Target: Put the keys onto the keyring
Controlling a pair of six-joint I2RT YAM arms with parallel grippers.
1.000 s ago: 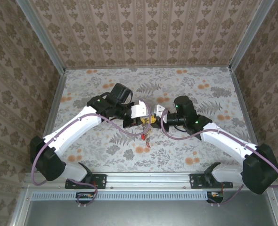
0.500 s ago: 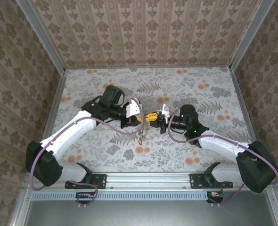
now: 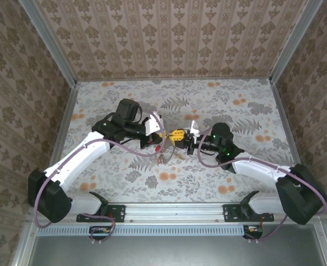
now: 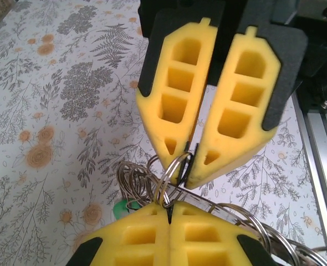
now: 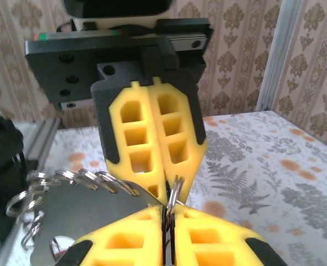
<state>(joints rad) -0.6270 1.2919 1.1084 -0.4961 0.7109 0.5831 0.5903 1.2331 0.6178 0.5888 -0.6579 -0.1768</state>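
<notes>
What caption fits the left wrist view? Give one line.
Left end effector and right end effector, tip to tip, meet at the keyring, only the left one pinching it, above the floral table.

A robotics lab test cell is shown rather than a lived-in room. A small table (image 3: 246,111) covered in a floral print is boxed in on three sides by panels (image 3: 169,33) papered in a damask pattern, and these are held by bare aluminium posts (image 3: 48,40). The left arm (image 3: 80,155) and the right arm (image 3: 263,169) are bolted to a metal rail (image 3: 174,209) at the near edge, and purple cables (image 3: 131,149) are run along them.
</notes>
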